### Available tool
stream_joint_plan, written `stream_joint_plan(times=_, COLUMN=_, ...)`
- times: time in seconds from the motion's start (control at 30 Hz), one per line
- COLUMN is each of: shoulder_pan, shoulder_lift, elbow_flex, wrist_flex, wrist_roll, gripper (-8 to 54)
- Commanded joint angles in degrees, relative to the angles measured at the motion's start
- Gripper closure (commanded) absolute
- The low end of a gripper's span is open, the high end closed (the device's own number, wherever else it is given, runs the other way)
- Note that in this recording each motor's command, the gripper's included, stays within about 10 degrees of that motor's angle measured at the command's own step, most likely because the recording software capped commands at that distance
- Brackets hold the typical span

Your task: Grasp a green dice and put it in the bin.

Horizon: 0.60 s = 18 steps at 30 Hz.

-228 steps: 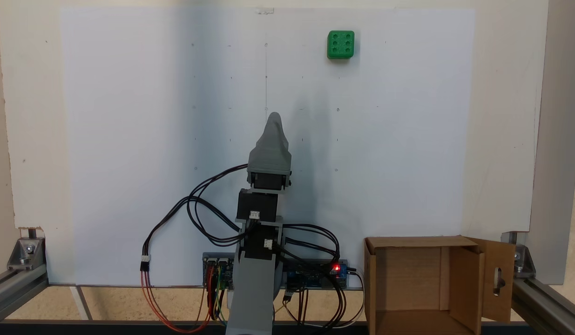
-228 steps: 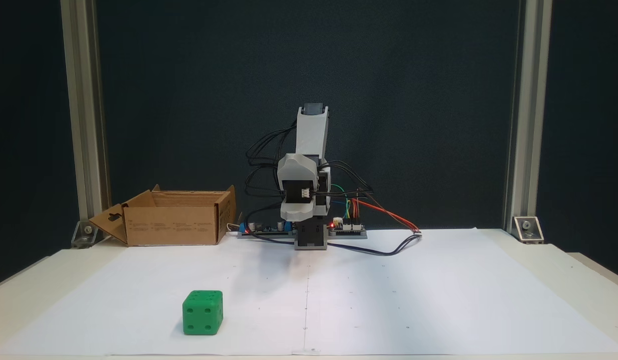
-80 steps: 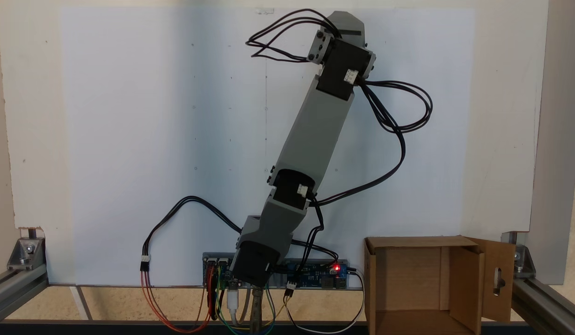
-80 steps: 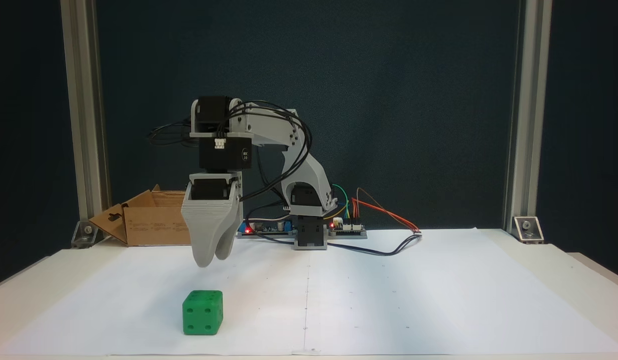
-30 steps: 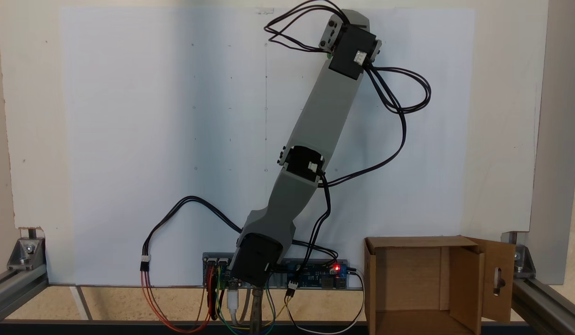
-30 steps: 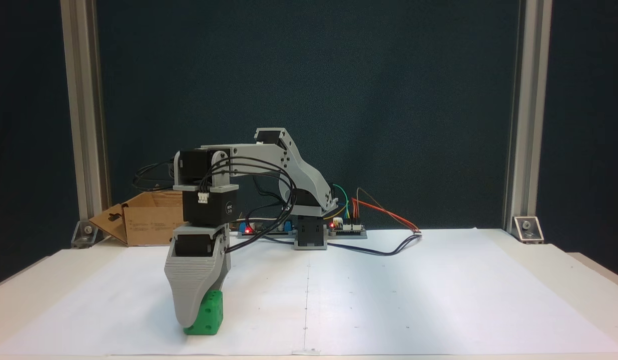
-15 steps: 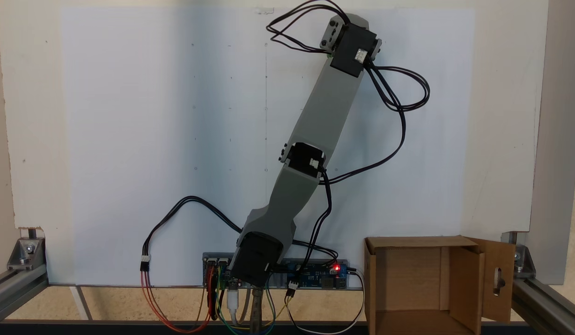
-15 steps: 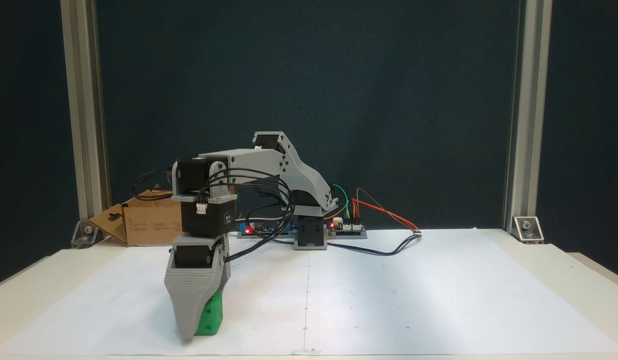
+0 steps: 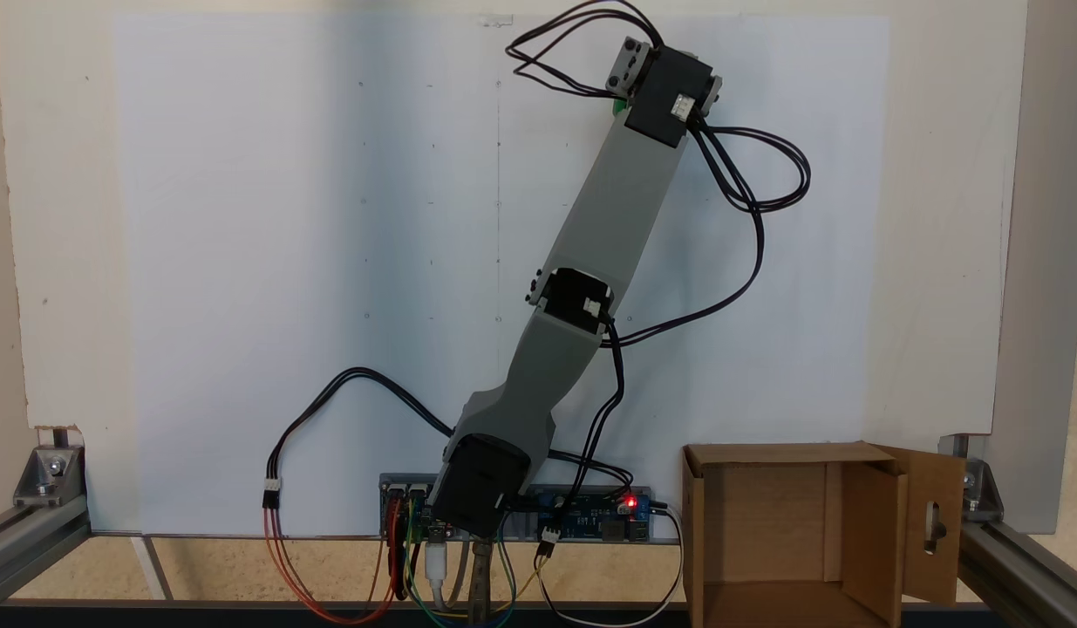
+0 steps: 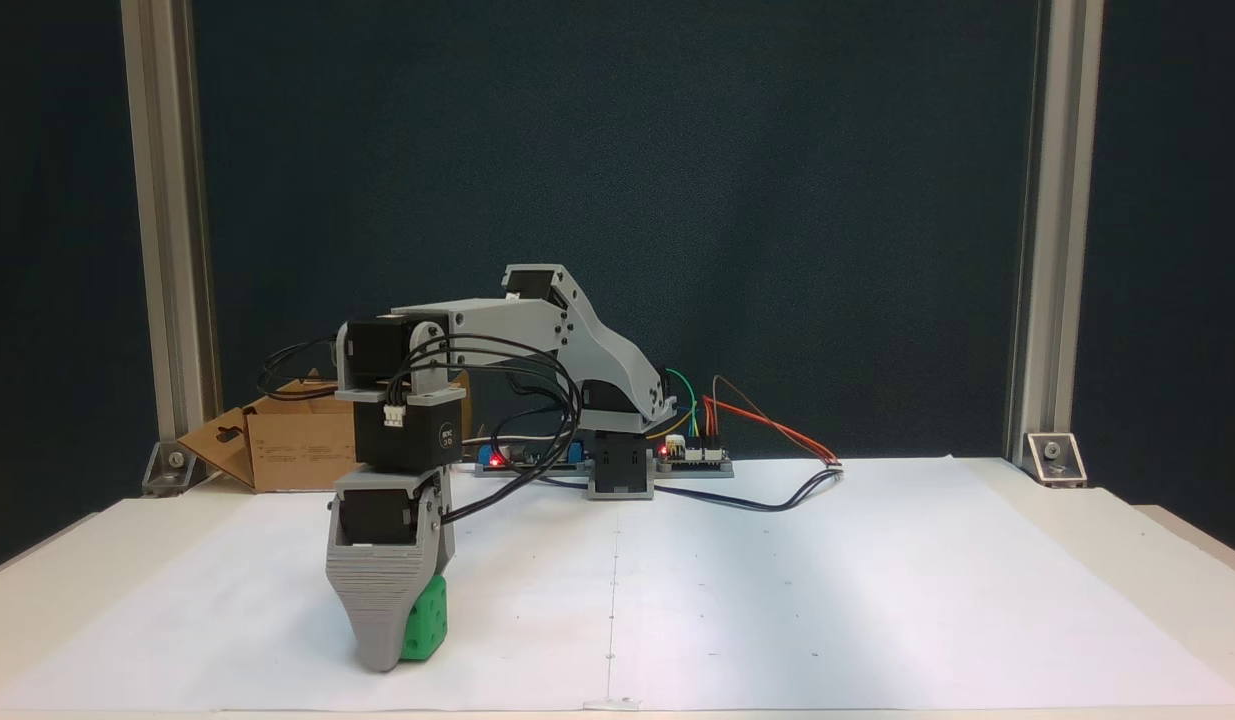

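Grasp step: the claw (image 10: pixel 389 655) is down around the green dice (image 10: pixel 425 620) on the counter paper, well apart from the bin (image 9: pixel 787 532); the dice is clamped. Next: lift, carry to bin.

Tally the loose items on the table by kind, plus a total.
Green dice: 1
Cardboard box: 1
Total: 2
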Motion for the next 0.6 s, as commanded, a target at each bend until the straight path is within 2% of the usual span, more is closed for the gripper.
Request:
stream_joint_plan(times=0.0, shoulder_pan=0.2, shoulder_lift=0.6, elbow_flex=-2.8, wrist_flex=-0.2, wrist_roll=-3.4, gripper=34.0)
stream_joint_plan(times=0.07, shoulder_pan=0.3, shoulder_lift=1.3, elbow_flex=-2.8, wrist_flex=1.1, wrist_roll=-3.4, gripper=34.0)
stream_joint_plan(times=0.33, shoulder_pan=-1.5, shoulder_lift=18.3, elbow_flex=-2.3, wrist_flex=8.6, wrist_roll=-3.0, gripper=34.0)
stream_joint_plan(times=0.57, shoulder_pan=-1.3, shoulder_lift=33.4, elbow_flex=15.0, wrist_flex=1.5, wrist_roll=-3.2, gripper=34.0)
